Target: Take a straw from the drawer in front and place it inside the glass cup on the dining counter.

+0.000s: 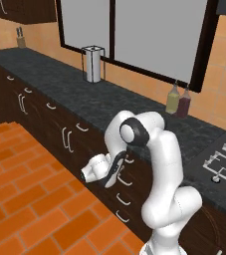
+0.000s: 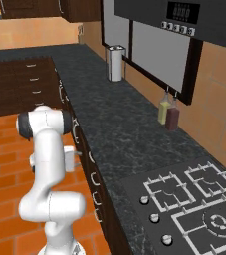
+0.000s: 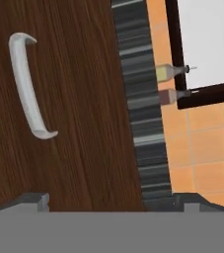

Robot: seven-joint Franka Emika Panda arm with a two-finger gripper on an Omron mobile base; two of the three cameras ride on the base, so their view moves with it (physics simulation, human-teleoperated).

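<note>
Dark drawer [image 3: 79, 108], pale handle [image 3: 27, 84], no lettering

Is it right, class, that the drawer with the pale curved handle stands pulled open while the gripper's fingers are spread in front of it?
No. The hand view shows the drawer shut, its handle untouched. The gripper does face it, fingers spread.

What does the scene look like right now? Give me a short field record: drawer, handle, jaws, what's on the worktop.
drawer: shut, dark wood front facing the hand camera
handle: pale curved bar, untouched, off to the side of the jaws' line
gripper: close before the drawer front, jaws spread, holding nothing
straw: none seen, drawer not yet opened
worktop: black speckled granite
on worktop: paper towel holder, two bottles by the window
stove: gas hob at the worktop's near end
</note>
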